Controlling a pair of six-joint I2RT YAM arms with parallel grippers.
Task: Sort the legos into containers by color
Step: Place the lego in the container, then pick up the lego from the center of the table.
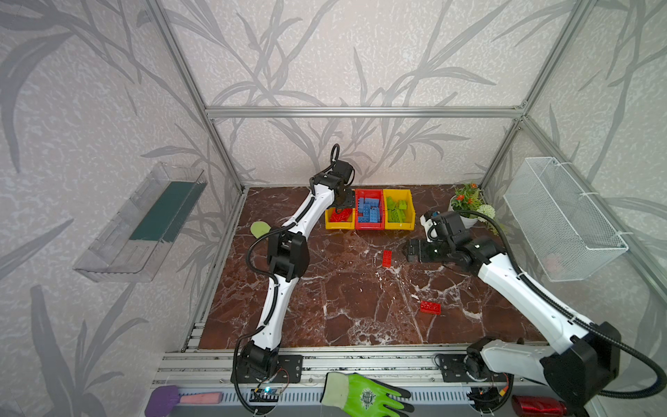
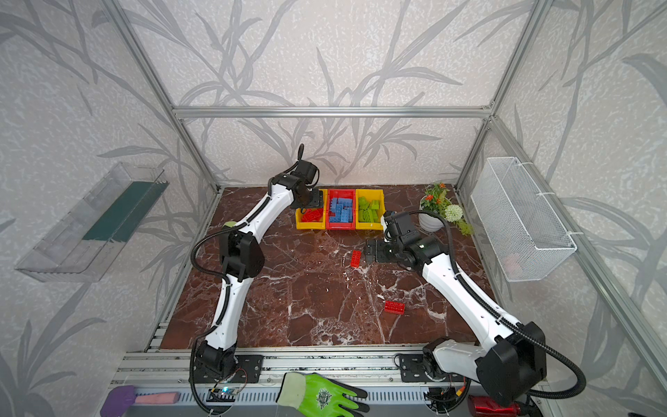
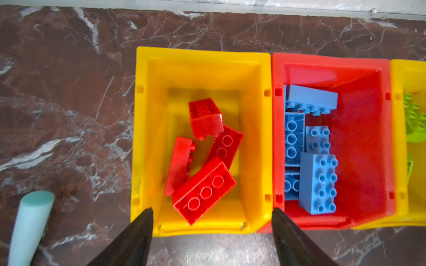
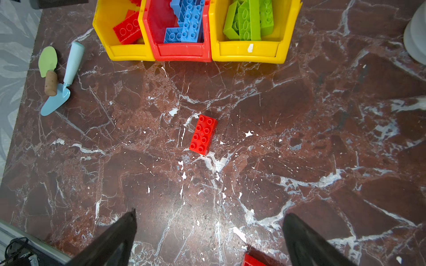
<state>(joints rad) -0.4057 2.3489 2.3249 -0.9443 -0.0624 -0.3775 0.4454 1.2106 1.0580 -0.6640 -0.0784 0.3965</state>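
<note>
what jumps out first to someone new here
The bright row of three bins at the back of the marble table, holding red, blue and green bricks. A loose red brick lies mid-table beside the open right gripper, a second red brick nearer the front. The open left gripper hangs over the leftmost bin.

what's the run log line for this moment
left jaws: open, empty, over yellow bin holding red bricks | right jaws: open, empty, facing loose red brick | also loose: second red brick
</note>
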